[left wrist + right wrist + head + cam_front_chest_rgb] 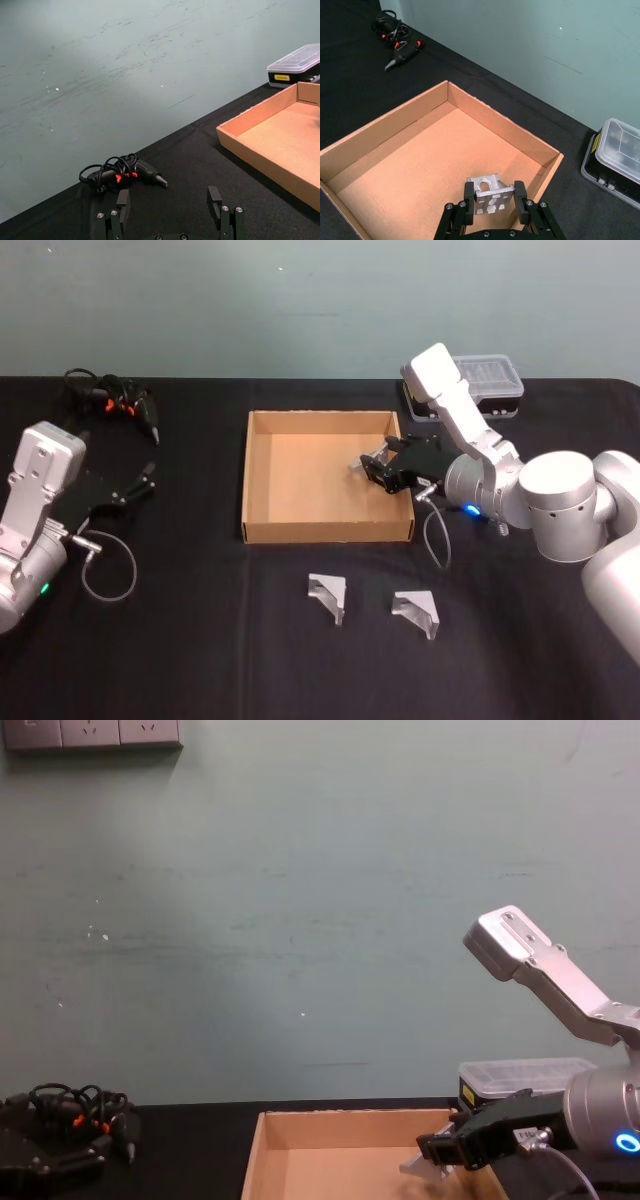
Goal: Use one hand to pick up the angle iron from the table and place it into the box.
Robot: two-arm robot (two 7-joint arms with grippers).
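The right end effector (492, 194) pinches an angle iron (486, 184) low over the floor of the box (492, 121) below it, so the pick-up looks done and release is left, while two other irons (328, 597) wait on the surface (200, 640) outside the box's near wall and the left end effector (135, 486) sits spread well off to its left.

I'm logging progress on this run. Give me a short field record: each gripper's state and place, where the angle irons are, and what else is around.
right gripper: shut on the held angle iron, over the right part of the box
contact with box floor: cannot tell
left gripper: open, empty, parked over the left of the table
not yet boxed: two loose angle irons, apart, on the table in front of the box
other: clear-lidded case behind the box's right corner; corded tool far left
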